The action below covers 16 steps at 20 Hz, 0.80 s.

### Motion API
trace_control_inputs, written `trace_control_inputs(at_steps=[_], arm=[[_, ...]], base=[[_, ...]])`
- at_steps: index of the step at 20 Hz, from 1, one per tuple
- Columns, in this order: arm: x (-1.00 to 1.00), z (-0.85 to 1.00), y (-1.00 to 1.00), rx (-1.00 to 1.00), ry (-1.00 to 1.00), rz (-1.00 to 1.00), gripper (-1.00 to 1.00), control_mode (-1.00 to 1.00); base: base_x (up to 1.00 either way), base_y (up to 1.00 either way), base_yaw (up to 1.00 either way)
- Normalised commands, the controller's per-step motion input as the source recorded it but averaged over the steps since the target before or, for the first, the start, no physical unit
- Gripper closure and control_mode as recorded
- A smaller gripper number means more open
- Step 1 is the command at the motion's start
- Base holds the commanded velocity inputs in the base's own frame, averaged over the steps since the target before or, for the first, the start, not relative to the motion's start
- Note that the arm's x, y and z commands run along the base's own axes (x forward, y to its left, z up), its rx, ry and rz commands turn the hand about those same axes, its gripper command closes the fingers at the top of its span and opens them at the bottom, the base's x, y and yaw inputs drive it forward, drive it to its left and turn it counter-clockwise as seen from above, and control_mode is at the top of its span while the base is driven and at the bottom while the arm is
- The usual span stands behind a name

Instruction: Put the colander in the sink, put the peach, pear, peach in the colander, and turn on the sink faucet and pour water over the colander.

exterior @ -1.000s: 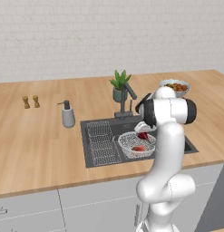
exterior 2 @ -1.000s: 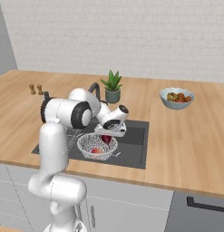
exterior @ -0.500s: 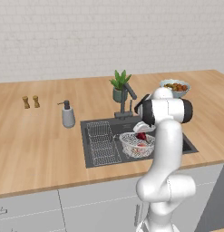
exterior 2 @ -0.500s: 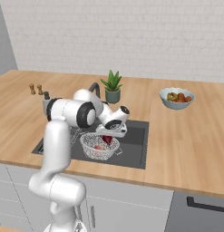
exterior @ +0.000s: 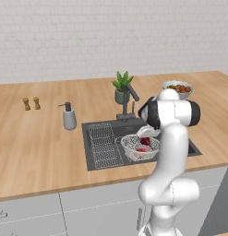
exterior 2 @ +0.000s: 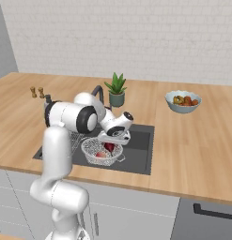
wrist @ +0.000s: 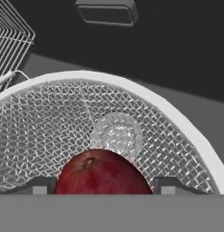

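The colander (exterior: 140, 147) already sits in the sink (exterior: 111, 126), and the end effector (wrist: 99, 188) hangs low inside it with the dark red pear (wrist: 102, 174) between its two tips; whether the tips press it or have let go I cannot tell. Judging by this, fruit loading is under way. Next likely calls for lifting clear and reaching to the fruit bowl (exterior 2: 182, 101) on the surface (exterior 2: 192, 140) for a peach

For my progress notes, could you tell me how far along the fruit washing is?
Done: the colander sits in the sink. In hand: the gripper holds its fingers either side of the pear inside the colander; grip or release is unclear. Left: any peaches not yet in, then the faucet, which shows no water.
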Motion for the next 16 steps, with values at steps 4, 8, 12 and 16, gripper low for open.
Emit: trace_control_inputs(at_steps=[4,8,12,16], arm=[[-0.18,0.18,0.00,-0.03,0.00,-0.01,-1.00,-1.00],[-0.18,0.26,0.11,-0.09,-0.04,0.00,-1.00,-1.00],[-0.28,0.30,0.01,-0.10,-0.07,0.00,-1.00,-1.00],[-0.26,0.45,-0.15,-0.10,-0.11,-0.03,-1.00,-1.00]], base=[[0.00,0.00,0.00],[0.00,0.00,0.00],[0.00,0.00,0.00],[0.00,0.00,0.00]])
